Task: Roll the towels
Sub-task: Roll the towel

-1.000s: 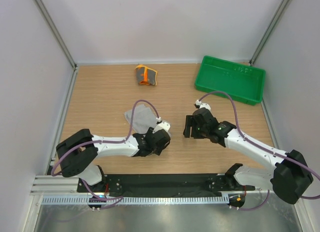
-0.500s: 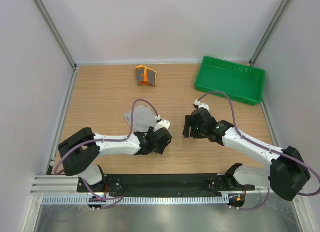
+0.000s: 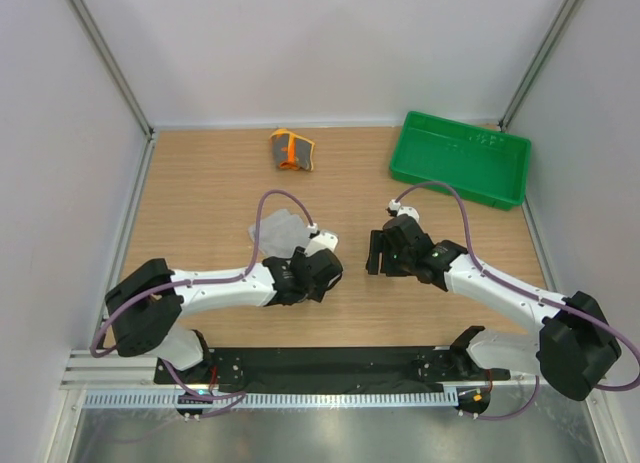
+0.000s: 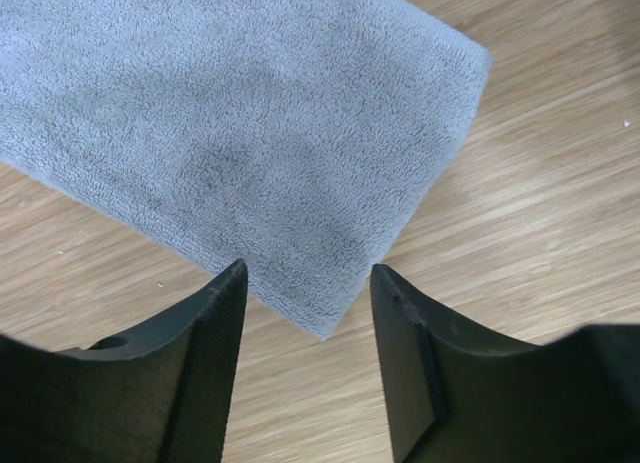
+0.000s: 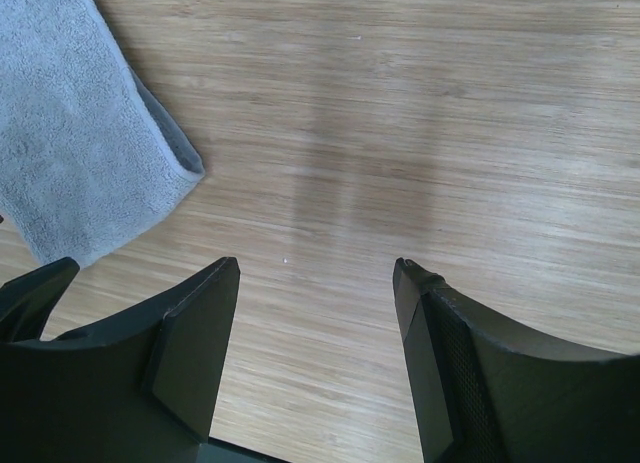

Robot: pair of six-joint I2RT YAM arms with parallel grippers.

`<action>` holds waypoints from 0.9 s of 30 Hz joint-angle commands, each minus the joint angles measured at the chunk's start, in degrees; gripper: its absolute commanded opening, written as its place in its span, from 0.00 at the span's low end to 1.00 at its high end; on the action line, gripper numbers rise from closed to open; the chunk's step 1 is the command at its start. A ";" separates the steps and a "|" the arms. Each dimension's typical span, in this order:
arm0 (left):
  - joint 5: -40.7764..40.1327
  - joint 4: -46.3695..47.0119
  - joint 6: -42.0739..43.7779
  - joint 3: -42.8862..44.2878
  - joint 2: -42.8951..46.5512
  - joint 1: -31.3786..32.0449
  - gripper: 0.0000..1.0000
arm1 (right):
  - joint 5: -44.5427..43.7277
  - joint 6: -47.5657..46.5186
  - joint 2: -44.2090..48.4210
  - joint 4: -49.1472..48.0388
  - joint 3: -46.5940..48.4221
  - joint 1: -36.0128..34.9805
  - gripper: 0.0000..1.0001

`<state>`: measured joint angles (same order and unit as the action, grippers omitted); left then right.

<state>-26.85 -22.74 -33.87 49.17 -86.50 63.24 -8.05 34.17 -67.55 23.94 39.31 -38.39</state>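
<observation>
Hovering above the near corner of the grey towel (image 4: 250,123), the left hand (image 4: 307,273) is released. Its jaws stand apart and grasp nothing, with the corner of cloth showing in the gap below them. Whether the tips touch the cloth I cannot tell. The right hand (image 5: 315,266) sits just right of the grey towel, also released and grasping nothing. It looks down on bare bench (image 3: 200,183), with only the towel's right edge at the side of its view.

The grey towel lies flat on the bench, not rolled at all. It is a plain, pale, looped terry cloth. Along its right edge a second layer shows beneath the top one, so it seems folded double. Its corners are soft and slightly rounded, and no part of it is lifted.

Beyond the grey towel, well apart from it, the patterned towel (image 3: 291,149) rests as a small compact bundle. It shows grey on the outside with an orange band across it, which I take to be a finished roll. Farther off, beyond and to the right of the grey towel, the green tray (image 3: 462,161) holds neither cloth.

By my reckoning the job is about half done. One towel is rolled and the grey one is left, with not even its first turn started.
</observation>
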 commanded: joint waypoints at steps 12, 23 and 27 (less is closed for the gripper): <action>-1.27 -0.73 -1.90 -1.71 -0.78 1.27 0.47 | -0.73 0.37 -0.57 -2.41 -0.29 0.25 0.70; -0.13 0.07 -2.08 -1.88 -2.80 1.44 0.45 | -0.38 0.37 -1.88 -2.94 -0.02 0.25 0.70; -0.57 -0.55 -1.90 -1.09 -2.62 1.97 0.44 | -0.47 0.28 -2.24 -3.03 -0.11 0.25 0.70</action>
<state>-26.79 -23.62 -35.38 47.33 -88.99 64.53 -7.97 34.20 -69.54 22.96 38.98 -38.39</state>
